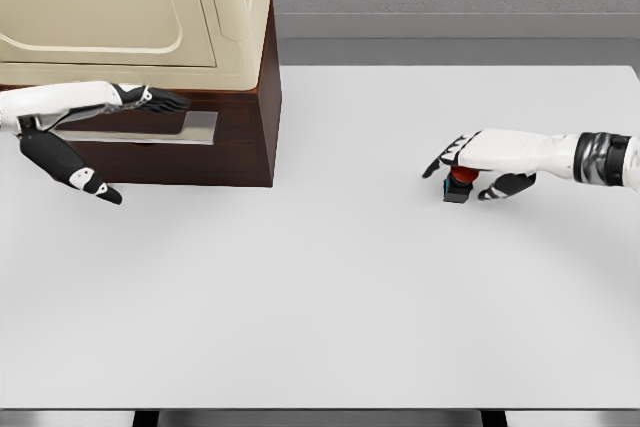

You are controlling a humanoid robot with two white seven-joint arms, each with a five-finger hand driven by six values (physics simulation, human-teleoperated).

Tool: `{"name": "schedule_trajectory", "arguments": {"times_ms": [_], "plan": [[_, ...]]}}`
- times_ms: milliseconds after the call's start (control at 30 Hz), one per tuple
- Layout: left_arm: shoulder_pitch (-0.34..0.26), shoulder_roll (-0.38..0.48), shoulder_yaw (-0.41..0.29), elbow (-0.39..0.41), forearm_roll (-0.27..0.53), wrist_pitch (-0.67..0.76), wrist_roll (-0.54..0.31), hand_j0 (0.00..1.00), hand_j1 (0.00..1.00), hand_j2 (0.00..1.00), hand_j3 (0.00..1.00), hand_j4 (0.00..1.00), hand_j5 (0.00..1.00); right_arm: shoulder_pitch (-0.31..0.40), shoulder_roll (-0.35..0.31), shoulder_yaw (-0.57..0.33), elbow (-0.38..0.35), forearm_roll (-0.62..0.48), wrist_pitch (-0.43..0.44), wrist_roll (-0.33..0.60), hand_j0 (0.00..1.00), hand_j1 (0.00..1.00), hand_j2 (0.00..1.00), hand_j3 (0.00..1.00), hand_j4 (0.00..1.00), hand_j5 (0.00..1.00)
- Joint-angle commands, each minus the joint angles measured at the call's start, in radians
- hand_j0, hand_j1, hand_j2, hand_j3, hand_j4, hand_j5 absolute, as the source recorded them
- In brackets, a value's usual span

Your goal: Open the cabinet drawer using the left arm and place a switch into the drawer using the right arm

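On white table (330, 297), right hand (478, 159) over switch (459, 183), cabinet (150, 57) left

The table (330, 287) lies bare across its middle and front, giving wide passage between the two hands. At the back left the cabinet (240, 97) blocks the way, its drawer (190, 152) shut, the left hand (90, 127) crowding the handle (140, 129). The right hand (480, 162) covers the switch (458, 185).
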Motion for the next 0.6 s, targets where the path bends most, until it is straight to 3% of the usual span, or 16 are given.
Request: {"name": "schedule_trajectory", "arguments": {"times_ms": [0, 133, 200, 567], "plan": [[0.000, -0.001, 0.002, 0.020, 0.003, 0.005, -0.004, 1.00, 1.00, 1.00, 1.00, 1.00, 1.00, 0.000, 0.000, 0.000, 0.002, -0.006, 0.003, 0.000, 0.71, 0.71, 0.71, 0.71, 0.71, 0.71], [-0.002, -0.003, 0.002, 0.043, -0.004, 0.005, -0.004, 1.00, 1.00, 1.00, 1.00, 1.00, 1.00, -0.006, -0.001, -0.002, 0.001, -0.006, 0.003, 0.000, 0.67, 0.67, 0.67, 0.67, 0.67, 0.67], [-0.002, -0.004, 0.002, 0.042, -0.052, 0.006, -0.004, 1.00, 1.00, 1.00, 1.00, 1.00, 1.00, -0.008, -0.001, -0.002, -0.001, -0.006, 0.003, 0.000, 0.64, 0.64, 0.64, 0.64, 0.64, 0.64], [0.018, -0.029, 0.004, 0.083, -0.052, 0.006, -0.004, 1.00, 1.00, 1.00, 1.00, 1.00, 1.00, -0.011, -0.001, 0.003, -0.001, -0.006, 0.003, 0.000, 0.48, 0.48, 0.48, 0.48, 0.48, 0.48]]}}
